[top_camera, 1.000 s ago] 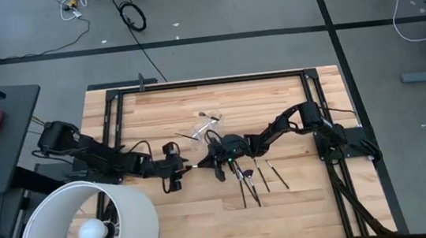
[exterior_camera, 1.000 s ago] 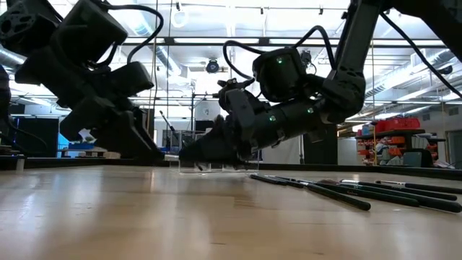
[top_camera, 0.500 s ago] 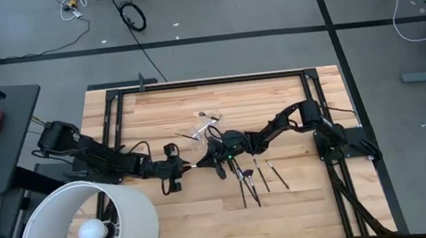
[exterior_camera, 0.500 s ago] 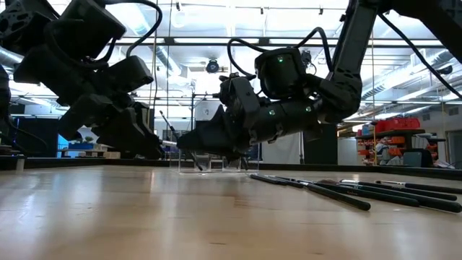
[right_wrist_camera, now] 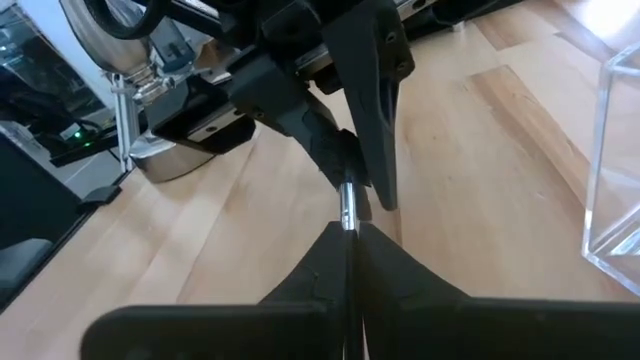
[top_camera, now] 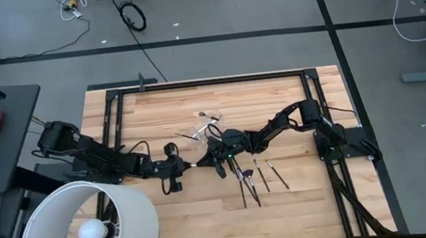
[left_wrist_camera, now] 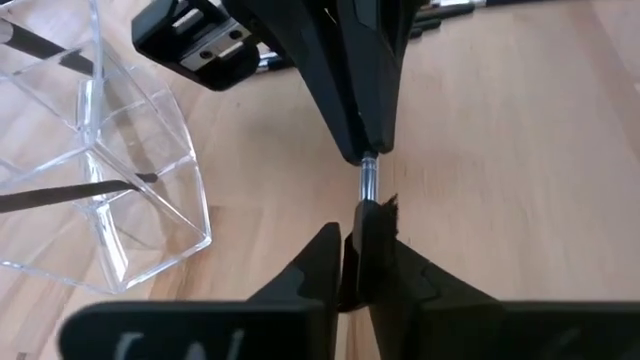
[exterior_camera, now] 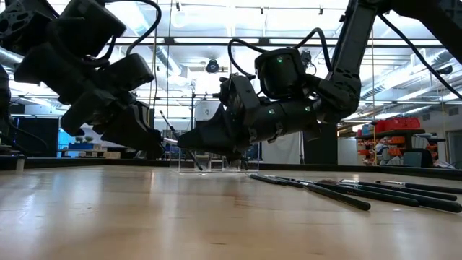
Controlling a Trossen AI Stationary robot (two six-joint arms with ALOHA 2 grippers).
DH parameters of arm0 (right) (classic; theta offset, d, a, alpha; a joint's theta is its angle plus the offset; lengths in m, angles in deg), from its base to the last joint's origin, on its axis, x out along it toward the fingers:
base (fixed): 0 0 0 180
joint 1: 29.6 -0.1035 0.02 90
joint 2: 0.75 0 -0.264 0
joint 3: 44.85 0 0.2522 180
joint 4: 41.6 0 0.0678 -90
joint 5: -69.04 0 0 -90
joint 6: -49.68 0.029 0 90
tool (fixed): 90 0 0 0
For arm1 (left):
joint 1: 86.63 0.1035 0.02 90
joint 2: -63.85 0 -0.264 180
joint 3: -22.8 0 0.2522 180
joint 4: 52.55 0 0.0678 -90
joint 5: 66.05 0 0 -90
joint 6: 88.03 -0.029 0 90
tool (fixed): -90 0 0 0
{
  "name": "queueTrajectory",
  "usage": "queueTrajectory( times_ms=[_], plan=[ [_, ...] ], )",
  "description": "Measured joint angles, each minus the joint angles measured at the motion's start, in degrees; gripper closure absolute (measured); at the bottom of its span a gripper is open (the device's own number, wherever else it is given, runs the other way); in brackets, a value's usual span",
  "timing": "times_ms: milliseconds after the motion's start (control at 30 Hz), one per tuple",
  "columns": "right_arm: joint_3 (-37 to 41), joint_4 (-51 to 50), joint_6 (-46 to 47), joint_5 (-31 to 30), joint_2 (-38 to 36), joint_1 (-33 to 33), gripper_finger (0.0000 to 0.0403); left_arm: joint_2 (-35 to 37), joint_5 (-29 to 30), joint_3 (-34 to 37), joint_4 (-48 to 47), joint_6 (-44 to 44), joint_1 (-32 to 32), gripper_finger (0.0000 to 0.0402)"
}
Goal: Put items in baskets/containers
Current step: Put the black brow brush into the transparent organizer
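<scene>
Both arms have lifted a little off the desk (top_camera: 300,197) since before, and now the left claw (left_wrist_camera: 358,232) and right claw (right_wrist_camera: 347,238) each pinch one end of a brush (left_wrist_camera: 368,183) stretched between them, just beside the cup (left_wrist_camera: 120,190).

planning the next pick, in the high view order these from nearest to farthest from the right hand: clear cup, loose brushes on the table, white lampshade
1. Clear cup, just beyond the right hand, toward the table's far edge.
2. Loose brushes, toward the near edge on the right arm's side.
3. White lampshade, off the near left corner.
</scene>
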Motion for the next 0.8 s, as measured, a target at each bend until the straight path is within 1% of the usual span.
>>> queueTrajectory(
  times_ms=[233,400,533,733,800],
  plan=[
    [-0.04,-0.48,5.05,-0.08,0.0,0.83,0.0393,0.02,0.29,0.0,1.43,0.28,0.04,0.0318],
    [-0.04,-0.44,5.6,-0.08,-0.01,1.27,0.0393,0.04,0.26,0.0,1.62,0.24,0.04,0.0311],
    [-0.04,-0.42,5.6,-0.14,0.01,1.24,0.0393,0.04,0.19,0.0,1.55,0.21,0.04,0.0323],
    [-0.04,-0.22,5.1,0.09,0.01,1.25,0.0392,0.04,-0.23,0.0,1.36,-0.01,0.02,0.0368],
    [-0.04,-0.11,4.71,0.68,0.01,1.29,0.0385,0.04,-0.51,0.0,1.42,-0.01,-0.02,0.0381]
  ],
)
